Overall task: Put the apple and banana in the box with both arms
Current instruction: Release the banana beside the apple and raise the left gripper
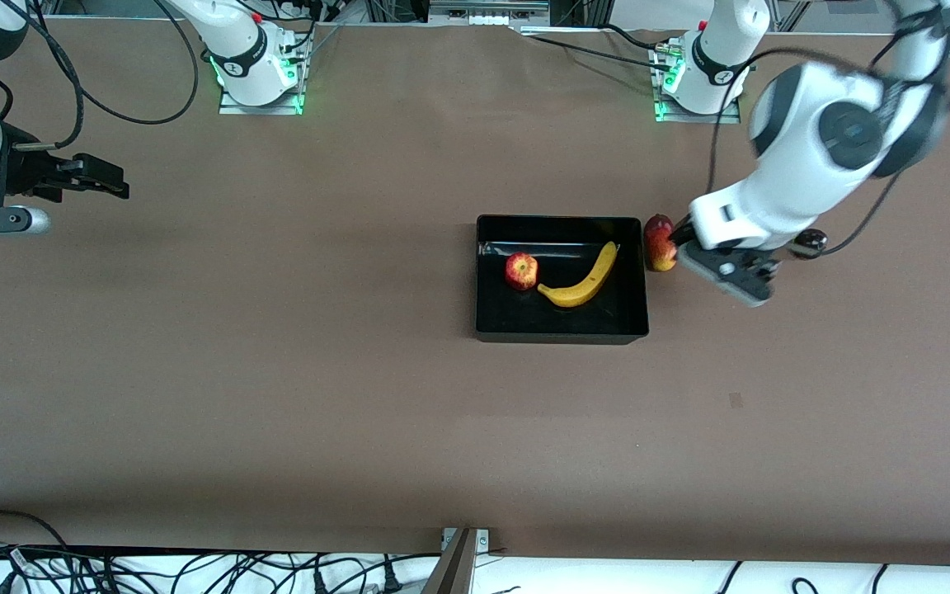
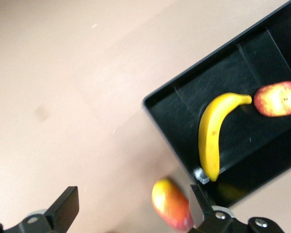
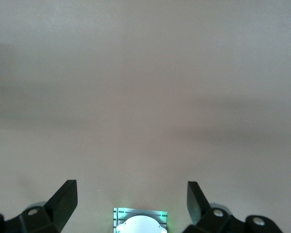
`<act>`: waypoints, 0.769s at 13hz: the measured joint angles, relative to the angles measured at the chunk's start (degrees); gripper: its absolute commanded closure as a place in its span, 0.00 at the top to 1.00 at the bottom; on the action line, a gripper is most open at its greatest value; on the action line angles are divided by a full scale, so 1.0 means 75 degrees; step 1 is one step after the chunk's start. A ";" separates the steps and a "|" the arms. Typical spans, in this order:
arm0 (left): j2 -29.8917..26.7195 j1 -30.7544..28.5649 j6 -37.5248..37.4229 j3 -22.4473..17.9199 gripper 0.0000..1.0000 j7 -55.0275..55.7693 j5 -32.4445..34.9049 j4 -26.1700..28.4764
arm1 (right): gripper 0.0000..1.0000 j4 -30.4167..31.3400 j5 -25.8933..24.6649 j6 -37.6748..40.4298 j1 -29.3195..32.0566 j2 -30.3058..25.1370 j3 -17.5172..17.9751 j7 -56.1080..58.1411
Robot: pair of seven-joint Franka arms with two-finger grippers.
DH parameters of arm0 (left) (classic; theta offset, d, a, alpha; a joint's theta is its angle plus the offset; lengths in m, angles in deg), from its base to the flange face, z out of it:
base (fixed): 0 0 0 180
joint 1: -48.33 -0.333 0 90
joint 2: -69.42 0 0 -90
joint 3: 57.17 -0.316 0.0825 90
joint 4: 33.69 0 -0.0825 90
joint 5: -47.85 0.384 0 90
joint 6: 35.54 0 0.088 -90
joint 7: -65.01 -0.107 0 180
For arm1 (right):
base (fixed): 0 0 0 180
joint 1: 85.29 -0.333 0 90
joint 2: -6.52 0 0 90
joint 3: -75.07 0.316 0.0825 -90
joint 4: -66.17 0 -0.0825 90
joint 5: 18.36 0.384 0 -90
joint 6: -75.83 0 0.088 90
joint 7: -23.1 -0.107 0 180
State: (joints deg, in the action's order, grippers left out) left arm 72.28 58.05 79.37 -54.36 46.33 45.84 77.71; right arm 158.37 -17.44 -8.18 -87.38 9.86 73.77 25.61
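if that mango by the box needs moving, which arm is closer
Left. Its open pincer hangs beside the box, right by the mango. The right pincer waits open at its own table end.

Apple (image 1: 521,271) and banana (image 1: 584,279) both in box (image 1: 562,331), touching; apple toward right arm's end. Mango (image 1: 659,243) on table (image 1: 277,371) just beside box wall, toward left arm's end. Left gripper (image 1: 677,239) over mango. Right gripper (image 1: 104,177) over table, well apart from box.

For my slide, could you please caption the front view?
Small red apple and curved yellow banana lie in the black plastic box.
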 measured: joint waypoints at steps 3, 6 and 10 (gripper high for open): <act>-0.0442 -0.0529 -0.1798 -0.0244 1.00 0.0066 0.0002 -0.0853 | 1.00 -0.0002 0.0005 -0.0002 -0.0006 0.0000 0.0012 0.0000; -0.0416 -0.0560 -0.2764 -0.0705 1.00 0.0680 0.0002 -0.1635 | 1.00 -0.0002 0.0221 -0.0004 -0.0082 0.0009 0.0101 -0.0001; -0.0383 -0.0579 -0.2971 -0.0700 1.00 0.1459 0.0002 -0.1762 | 1.00 -0.0002 0.0351 -0.0009 -0.0963 0.0123 0.0166 -0.0043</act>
State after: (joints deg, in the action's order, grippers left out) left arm 69.41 53.71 57.08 -59.61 57.27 45.86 64.50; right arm 158.36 -14.80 -8.25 -94.60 10.78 75.02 25.29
